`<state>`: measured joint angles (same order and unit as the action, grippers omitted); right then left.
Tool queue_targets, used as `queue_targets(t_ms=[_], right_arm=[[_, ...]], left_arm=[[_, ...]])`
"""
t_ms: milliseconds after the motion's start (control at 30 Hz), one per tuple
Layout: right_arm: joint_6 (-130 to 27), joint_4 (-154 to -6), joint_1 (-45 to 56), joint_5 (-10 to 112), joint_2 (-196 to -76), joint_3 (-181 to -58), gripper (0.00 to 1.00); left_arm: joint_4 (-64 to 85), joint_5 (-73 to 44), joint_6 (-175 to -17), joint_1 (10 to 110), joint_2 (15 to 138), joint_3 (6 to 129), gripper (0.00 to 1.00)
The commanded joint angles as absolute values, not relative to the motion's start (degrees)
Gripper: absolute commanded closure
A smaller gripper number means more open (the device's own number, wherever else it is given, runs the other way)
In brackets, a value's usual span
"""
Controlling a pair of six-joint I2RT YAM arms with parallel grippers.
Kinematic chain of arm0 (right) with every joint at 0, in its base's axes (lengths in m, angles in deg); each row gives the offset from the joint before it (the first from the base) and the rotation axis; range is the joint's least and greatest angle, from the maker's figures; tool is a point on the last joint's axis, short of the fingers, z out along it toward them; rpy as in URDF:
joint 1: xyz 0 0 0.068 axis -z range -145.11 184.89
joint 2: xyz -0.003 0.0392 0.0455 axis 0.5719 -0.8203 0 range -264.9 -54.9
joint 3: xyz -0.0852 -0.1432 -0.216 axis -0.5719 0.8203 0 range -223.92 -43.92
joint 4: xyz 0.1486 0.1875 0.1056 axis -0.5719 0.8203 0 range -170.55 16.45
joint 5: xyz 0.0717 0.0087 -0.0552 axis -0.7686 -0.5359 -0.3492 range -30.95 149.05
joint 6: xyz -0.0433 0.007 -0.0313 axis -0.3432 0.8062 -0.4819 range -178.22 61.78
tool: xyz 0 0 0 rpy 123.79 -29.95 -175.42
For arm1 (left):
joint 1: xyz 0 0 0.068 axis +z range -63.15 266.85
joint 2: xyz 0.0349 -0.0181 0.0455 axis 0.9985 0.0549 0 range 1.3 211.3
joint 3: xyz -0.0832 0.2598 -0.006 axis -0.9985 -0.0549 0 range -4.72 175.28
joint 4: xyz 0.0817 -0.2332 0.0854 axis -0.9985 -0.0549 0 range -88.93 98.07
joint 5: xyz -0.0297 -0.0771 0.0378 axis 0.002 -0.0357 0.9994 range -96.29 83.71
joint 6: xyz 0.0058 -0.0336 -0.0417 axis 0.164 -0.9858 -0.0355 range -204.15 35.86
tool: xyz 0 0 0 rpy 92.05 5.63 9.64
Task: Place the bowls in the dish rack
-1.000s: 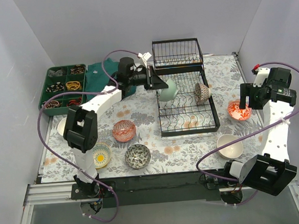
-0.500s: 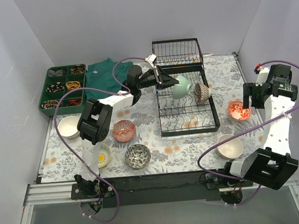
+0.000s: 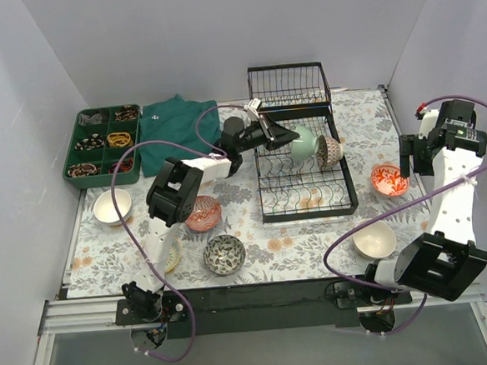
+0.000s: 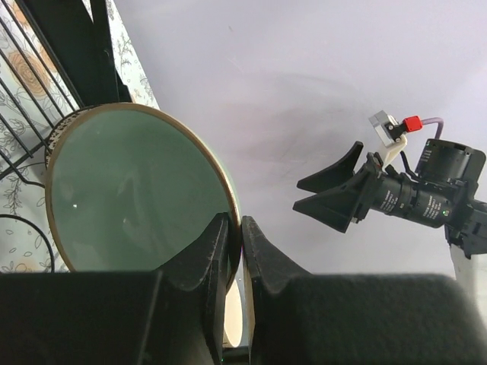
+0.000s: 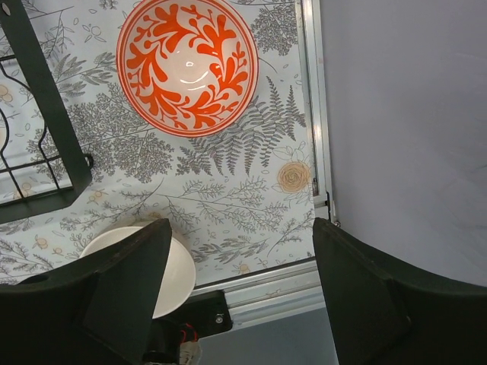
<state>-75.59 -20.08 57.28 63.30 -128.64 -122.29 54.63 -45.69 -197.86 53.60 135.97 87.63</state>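
My left gripper (image 3: 289, 135) is shut on the rim of the pale green bowl (image 3: 304, 142), holding it on edge over the black wire dish rack (image 3: 305, 196); in the left wrist view the bowl (image 4: 129, 198) shows pinched between my fingers (image 4: 205, 251). A brown-patterned bowl (image 3: 330, 150) stands on edge in the rack beside it. My right gripper (image 3: 405, 159) is open above the red-orange bowl (image 3: 389, 179), which shows in the right wrist view (image 5: 187, 65). A cream bowl (image 3: 374, 239) lies right of the rack. Red-patterned (image 3: 202, 213), black-white (image 3: 224, 253), yellow-sun (image 3: 170, 254) and another cream bowl (image 3: 112, 206) lie left of it.
A green compartment tray (image 3: 106, 144) sits at the back left with a green cloth (image 3: 177, 130) beside it. The rack's smaller wire basket (image 3: 289, 87) stands at its far end. The table's right edge rail (image 5: 308, 99) runs close to the red-orange bowl.
My left gripper has carried the pale green bowl rightward over the rack, close to the brown-patterned bowl. My right gripper has shifted slightly above the red-orange bowl.
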Motion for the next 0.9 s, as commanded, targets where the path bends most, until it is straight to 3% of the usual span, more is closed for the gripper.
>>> queue_targets(t_ms=[0, 867], right_arm=[[-75.98, -19.2, 57.39, 64.24, -129.0, -123.55, 0.17], [-75.1, -16.82, 57.39, 64.68, -130.4, -124.95, 0.19]], left_arm=[[59.57, -42.51, -210.43, 51.79, 135.85, 91.78, 1.0], [58.78, -35.65, -220.63, 49.94, 139.64, 87.31, 1.0]])
